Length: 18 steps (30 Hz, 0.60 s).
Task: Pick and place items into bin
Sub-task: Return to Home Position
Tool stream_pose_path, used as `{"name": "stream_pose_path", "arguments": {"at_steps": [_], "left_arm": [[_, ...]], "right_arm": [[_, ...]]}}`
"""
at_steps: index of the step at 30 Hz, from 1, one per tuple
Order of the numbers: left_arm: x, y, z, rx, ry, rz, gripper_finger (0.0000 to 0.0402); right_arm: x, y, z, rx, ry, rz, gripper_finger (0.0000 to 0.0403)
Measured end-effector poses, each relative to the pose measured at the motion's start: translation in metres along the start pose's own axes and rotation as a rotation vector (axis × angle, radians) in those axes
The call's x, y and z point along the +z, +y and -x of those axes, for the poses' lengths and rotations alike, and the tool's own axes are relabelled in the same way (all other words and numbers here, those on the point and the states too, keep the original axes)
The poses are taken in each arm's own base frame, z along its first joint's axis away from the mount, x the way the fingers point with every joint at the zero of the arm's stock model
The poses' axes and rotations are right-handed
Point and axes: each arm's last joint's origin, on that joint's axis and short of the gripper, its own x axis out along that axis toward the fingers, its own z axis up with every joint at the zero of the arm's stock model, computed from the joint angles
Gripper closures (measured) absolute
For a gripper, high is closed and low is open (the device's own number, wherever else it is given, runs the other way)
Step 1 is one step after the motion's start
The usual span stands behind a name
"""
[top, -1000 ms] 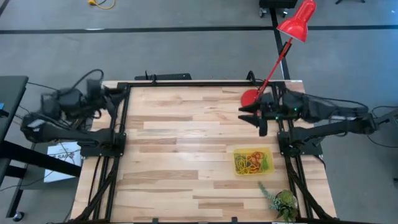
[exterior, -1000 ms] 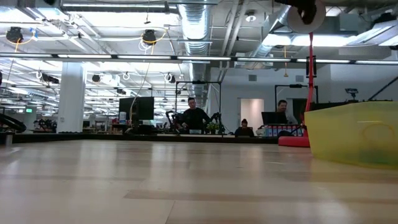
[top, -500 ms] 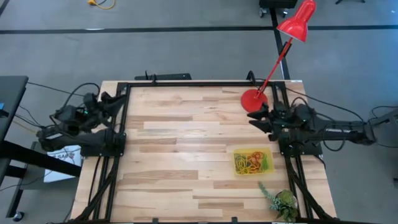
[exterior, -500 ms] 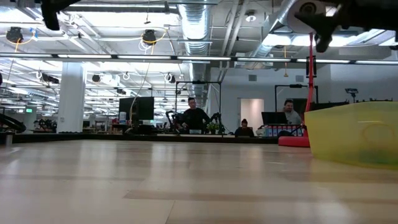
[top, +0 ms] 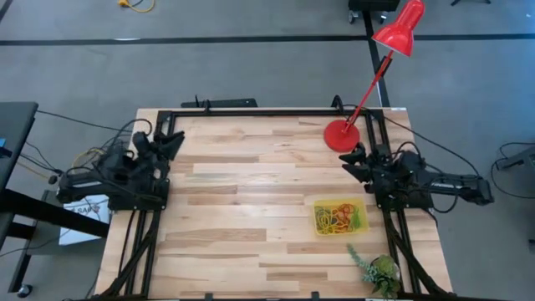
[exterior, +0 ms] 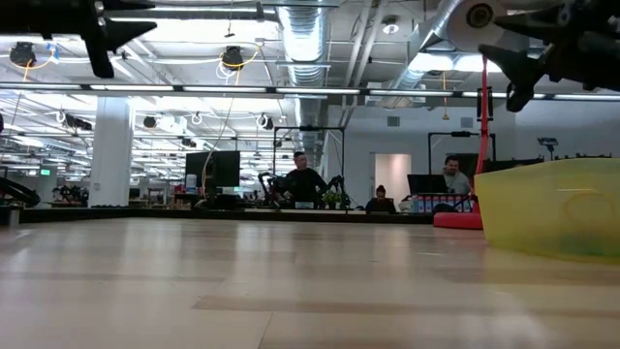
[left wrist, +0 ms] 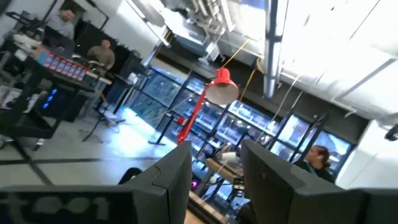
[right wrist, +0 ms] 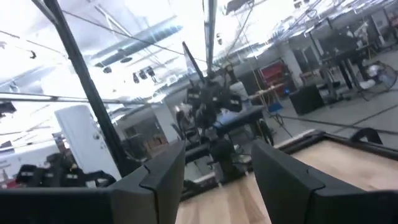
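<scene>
Translucent yellow bin (top: 341, 201) sits front-right on the worktop (top: 251, 209), long axis running side to side. Inside is a tangle of red, orange, yellow and green rubber bands (top: 334, 220). Farther back, right claw (top: 351, 160) and left claw (top: 171, 140) are both parted and empty.

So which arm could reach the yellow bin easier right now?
Probably the right arm. The right claw is at the table's right edge, close to the bin on that side. The left claw is far across the table, at the left edge.

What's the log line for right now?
left tool: open, raised, left side | right tool: open, raised, right side | rubber bands: in bin
</scene>
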Motion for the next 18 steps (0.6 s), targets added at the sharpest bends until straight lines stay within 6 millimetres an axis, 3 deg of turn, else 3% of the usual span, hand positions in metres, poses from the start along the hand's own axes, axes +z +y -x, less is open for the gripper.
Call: {"name": "stream_pose_path", "arguments": {"at_steps": [10, 18], "left_arm": [[-0.061, 0.029, 0.003, 0.040, 0.089, 0.040, 0.0272], [-0.075, 0.035, 0.006, 0.060, 0.240, 0.025, 0.0272]], "right_arm": [[-0.011, -0.009, 0.002, -0.127, 0.099, -0.015, 0.0226], [-0.017, -0.014, 0.004, -0.233, 0.139, -0.013, 0.0225]]}}
